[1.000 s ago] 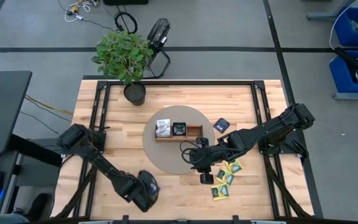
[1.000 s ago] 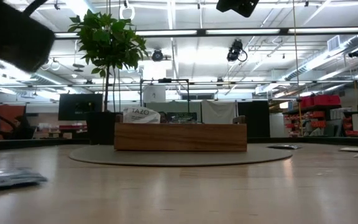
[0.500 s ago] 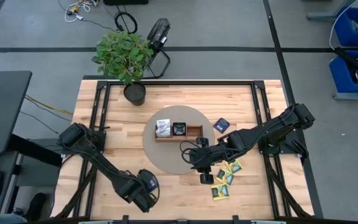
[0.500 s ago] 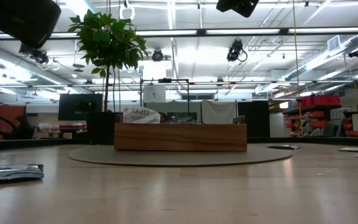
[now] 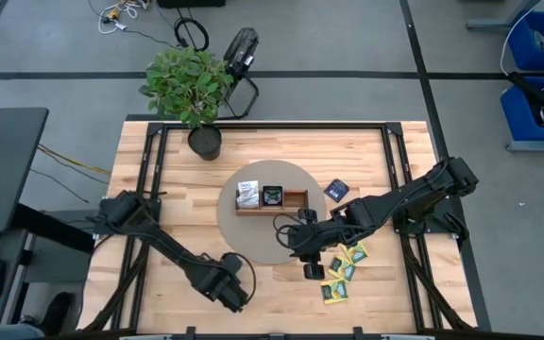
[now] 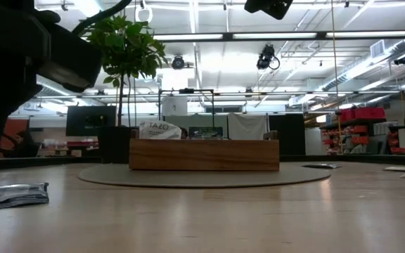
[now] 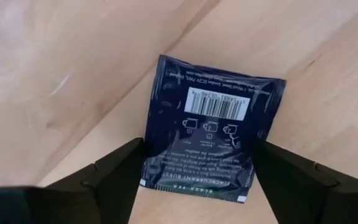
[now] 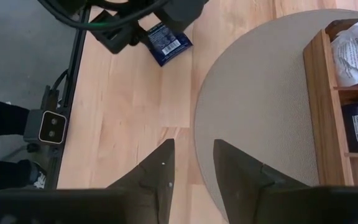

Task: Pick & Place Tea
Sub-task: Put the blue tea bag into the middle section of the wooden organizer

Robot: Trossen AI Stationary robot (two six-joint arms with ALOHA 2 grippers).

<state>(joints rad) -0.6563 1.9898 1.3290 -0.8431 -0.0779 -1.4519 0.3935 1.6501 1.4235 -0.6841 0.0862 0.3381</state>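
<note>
The left gripper [image 7: 194, 177] stands low over the bare wood near the table's front edge, its jaws spread wide on either side of a dark blue tea packet [image 7: 211, 130] that lies flat on the table, barcode side up, gripped by neither finger. The right gripper [image 8: 191, 163] hovers over the edge of the round grey mat [image 5: 253, 244], jaws partly open and empty, beside loose yellow-green packets [image 5: 344, 267]. The wooden tray [image 5: 272, 199] on the mat holds a white packet [image 5: 247, 194] and a dark one [image 5: 272, 195].
</note>
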